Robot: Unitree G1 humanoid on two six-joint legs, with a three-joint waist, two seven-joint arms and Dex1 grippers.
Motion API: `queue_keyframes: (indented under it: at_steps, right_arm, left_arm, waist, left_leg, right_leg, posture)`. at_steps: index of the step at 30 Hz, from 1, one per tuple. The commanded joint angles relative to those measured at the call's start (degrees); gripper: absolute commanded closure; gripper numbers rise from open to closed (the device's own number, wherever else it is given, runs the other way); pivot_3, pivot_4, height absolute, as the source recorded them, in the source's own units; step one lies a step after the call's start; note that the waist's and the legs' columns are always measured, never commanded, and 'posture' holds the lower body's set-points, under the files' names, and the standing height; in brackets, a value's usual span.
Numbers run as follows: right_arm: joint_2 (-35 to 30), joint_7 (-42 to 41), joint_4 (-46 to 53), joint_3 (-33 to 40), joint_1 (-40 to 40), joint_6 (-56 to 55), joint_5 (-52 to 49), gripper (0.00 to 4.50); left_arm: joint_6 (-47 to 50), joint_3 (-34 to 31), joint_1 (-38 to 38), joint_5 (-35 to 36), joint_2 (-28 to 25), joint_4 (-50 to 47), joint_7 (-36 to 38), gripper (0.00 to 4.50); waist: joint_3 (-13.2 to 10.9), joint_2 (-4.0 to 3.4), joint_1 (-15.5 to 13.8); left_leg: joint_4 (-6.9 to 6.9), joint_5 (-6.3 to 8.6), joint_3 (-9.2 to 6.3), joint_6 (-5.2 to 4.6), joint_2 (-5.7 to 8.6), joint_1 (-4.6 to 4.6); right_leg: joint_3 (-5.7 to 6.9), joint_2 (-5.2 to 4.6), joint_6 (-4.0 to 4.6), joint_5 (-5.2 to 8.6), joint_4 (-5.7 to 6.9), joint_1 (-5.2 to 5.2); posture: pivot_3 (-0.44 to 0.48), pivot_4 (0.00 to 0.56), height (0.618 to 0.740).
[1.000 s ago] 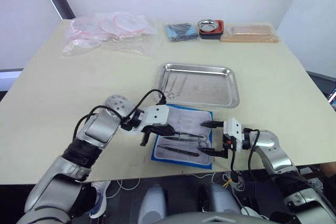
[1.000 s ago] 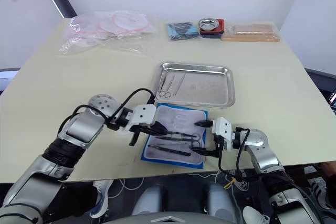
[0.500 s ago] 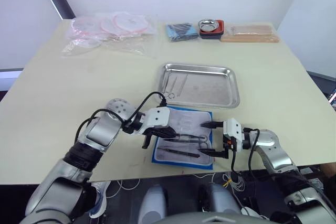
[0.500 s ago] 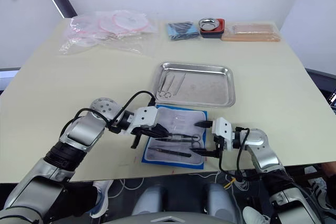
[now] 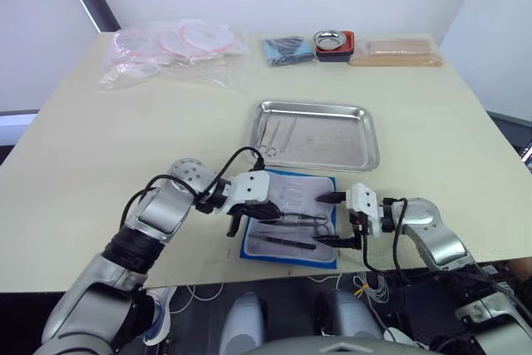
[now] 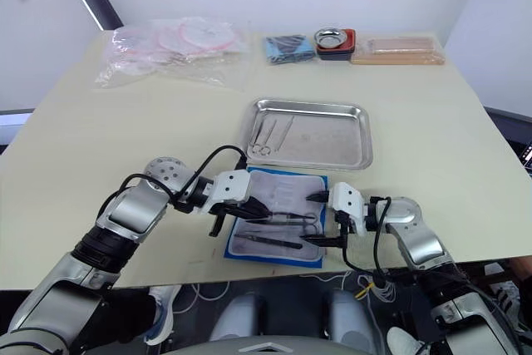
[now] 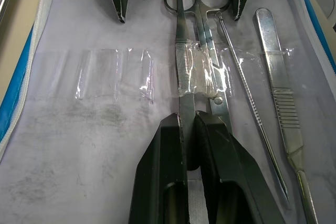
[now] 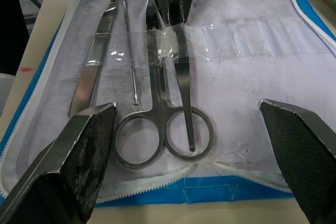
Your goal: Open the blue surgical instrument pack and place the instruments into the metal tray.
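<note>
Pack (image 5: 291, 218) lies unzipped and flat at the table's (image 5: 125, 139) near edge, pale lining up, just short of the tray's (image 5: 366, 160) near rim. Tray sits mid-table; a couple of instruments already lie by its left rim (image 5: 278, 132).

Left in the pack: scissors (image 7: 197, 61) w/ ring handles toward the right arm, held down by a clear tape strip (image 7: 202, 74); tweezers; a thin probe (image 7: 247, 98); a flat-handled tool (image 7: 281, 103) at the outer edge.

Left gripper (image 7: 190, 129) is down on the tweezers beside the scissors, fingers nearly closed w/ the tweezers in the slim gap. Looks like a pinch, but whether it truly bears on the metal can't be told for sure. Right gripper (image 8: 189, 145) is spread wide, holding nothing, straddling the ring handles.

Step in hand, as I judge it: pack open, part of the set moved, tweezers being freed. Next move prob needs the tweezers pulled out from under the tape w/o dragging the lining along; right gripper could pin the pack or take the rings. Then lift and carry over the tray's near rim.
</note>
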State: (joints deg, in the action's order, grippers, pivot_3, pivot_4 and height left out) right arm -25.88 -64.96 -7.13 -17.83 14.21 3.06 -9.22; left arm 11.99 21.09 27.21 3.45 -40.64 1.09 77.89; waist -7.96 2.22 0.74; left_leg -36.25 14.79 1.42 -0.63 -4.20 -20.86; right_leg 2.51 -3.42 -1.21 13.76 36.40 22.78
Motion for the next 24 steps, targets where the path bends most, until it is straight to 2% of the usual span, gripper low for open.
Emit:
queue_keyframes:
  at_steps: [1,11,24]
  right_arm:
    - [-1.8,0.9,-6.7,-5.7,-3.8,7.3,5.9,0.0]
    - [-1.3,1.5,-8.1,-5.6,-4.0,5.5,5.7,0.0]
    - [-0.7,1.6,-9.2,-5.7,-3.6,4.6,5.8,0.0]
  left_arm:
    - [-0.3,-0.3,0.8,-0.4,-1.0,-0.1,0.4,4.45]
    - [-0.2,-1.9,2.0,0.0,-4.0,0.7,1.8,4.45]
    - [-1.5,-1.7,9.1,-0.5,-9.0,5.1,7.8,4.45]
  waist:
    - [0.0,-0.03,0.0]
    - [0.0,-0.07,0.0]
    - [0.0,-0.15,0.1]
  left_leg:
    - [0.0,0.0,-0.01,0.0,0.0,0.01]
    - [0.0,0.0,-0.02,0.0,-0.01,0.01]
    - [0.0,0.0,-0.07,0.0,-0.01,0.01]
  right_leg:
    - [-0.01,0.0,0.0,0.0,0.01,0.0]
    - [-0.02,0.14,0.0,0.0,0.03,0.0]
    - [-0.09,0.24,0.01,0.01,0.04,0.01]
  posture:
    - [0.0,0.15,0.74]
    - [0.0,0.15,0.74]
    - [0.0,0.15,0.74]
